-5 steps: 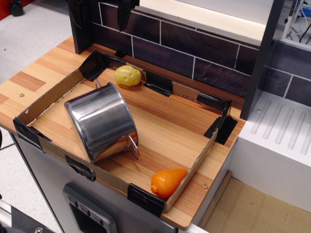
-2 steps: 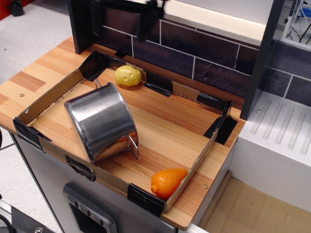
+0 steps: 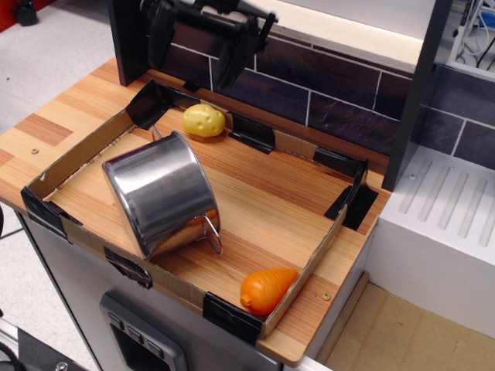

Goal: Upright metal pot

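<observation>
Above tray's back edge: gripper, wide-spread.

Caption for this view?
Open gripper above the tray's back edge; metal pot lies tipped over.

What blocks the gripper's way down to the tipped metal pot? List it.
Nothing visible. The gripper hangs open above the back edge of the cardboard tray, with open air down to the metal pot. The yellow toy potato sits beside that line; the orange toy carrot is far off.
</observation>
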You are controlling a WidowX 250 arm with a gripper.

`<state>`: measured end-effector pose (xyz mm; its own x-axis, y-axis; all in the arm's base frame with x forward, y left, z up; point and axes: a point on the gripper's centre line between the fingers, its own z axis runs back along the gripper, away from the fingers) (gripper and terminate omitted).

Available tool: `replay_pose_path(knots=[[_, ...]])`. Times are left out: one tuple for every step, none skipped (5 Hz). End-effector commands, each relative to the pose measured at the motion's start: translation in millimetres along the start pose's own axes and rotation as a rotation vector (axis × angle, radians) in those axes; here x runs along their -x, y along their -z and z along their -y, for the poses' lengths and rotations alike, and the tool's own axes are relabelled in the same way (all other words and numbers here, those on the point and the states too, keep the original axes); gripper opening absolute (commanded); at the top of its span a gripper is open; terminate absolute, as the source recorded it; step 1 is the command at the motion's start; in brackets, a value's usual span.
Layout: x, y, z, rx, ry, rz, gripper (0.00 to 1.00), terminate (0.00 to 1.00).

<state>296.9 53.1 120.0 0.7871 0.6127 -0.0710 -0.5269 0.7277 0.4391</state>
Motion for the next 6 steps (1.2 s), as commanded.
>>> replay_pose_path(knots=[[-13.3,6.2,-13.2,0.023,0.084,-0.005,1.0,0.0],[-9.2,19.9,-9.9,0.066,0.224,-0.052,1.0,0.0],[-7.4,27.9,-10.3,0.065,0.262,-0.092,1.0,0.0],[-6.7,36.2,-11.1,0.05,0.255,-0.126,1.0,0.0],[-5.3,47.1,-4.5,0.051,0.281,-0.168,1.0,0.0],[-1.8,53.4,0.7,0.036,0.313,-0.188,1.0,0.0]])
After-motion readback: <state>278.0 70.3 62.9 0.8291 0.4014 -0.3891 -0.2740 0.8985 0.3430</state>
